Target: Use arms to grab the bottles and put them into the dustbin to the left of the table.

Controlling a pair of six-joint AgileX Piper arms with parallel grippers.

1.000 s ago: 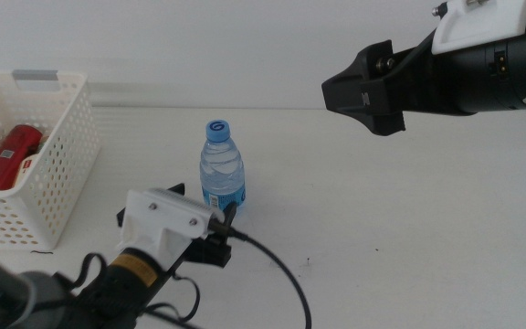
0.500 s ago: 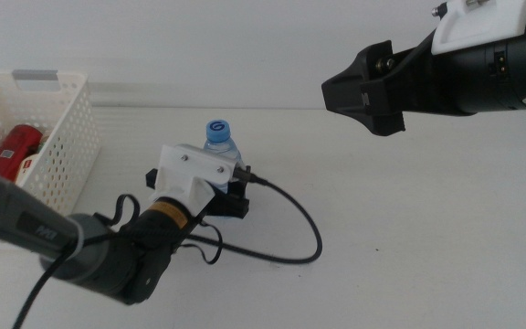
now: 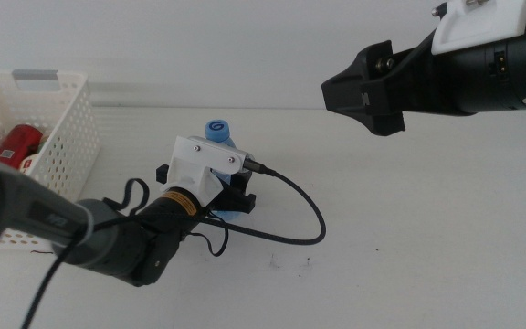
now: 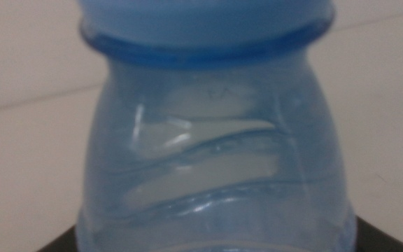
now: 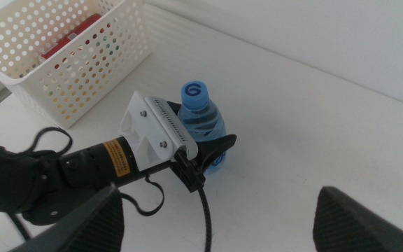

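1. Water bottle (image 3: 219, 133) stands upright on the table (image 3: 409, 228), well to the right of the dustbin (image 3: 57, 137), which already holds a red can (image 3: 12, 146).
2. Left gripper (image 3: 236, 196) has its jaws around the bottle's body; whether the pads touch it, I cannot tell.
3. Right gripper (image 3: 368, 87) hangs high, far right of the dustbin, with jaws spread wide and holding nothing.
4. I judge this the grasping step; next, the jaws must lift and carry the bottle leftward to the dustbin.
5. Compared with 1 second ago, the left gripper has advanced onto the bottle; the right one has not moved.
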